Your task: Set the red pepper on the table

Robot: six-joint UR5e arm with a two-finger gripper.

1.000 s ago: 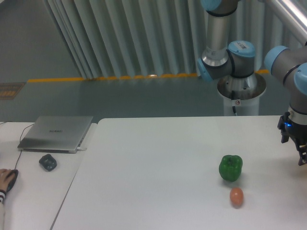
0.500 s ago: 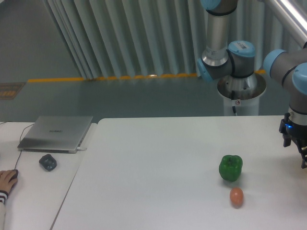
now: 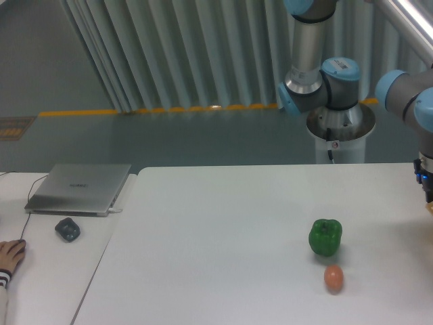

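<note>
So the big white surface (image 3: 223, 230) is seen filling most of the view, with its far edge running straight across the middle and its left edge slanting down toward the near-left corner. The red pepper can't be spotted anywhere in view. What is found on the surface: a green pepper (image 3: 325, 237) on the right side, and a small orange-brown egg-shaped thing (image 3: 333, 278) just near of it, the two set close but apart. A lot of open white top is left to the left of those two, all the way to the slanted edge, and a fair strip is left between them and the right border too.

The end effector (image 3: 427, 186) is only caught at the far-right border, cut off by the frame, so whether it's wide, narrow or holding something can't be told. The arm (image 3: 318, 74) is seen rising behind the far edge.

Left of the white top, a narrower desk (image 3: 47, 271) is placed right alongside, carrying a closed laptop (image 3: 80, 188), a dark mouse (image 3: 67, 229), and a person's hand (image 3: 9, 256) at the left border.
</note>
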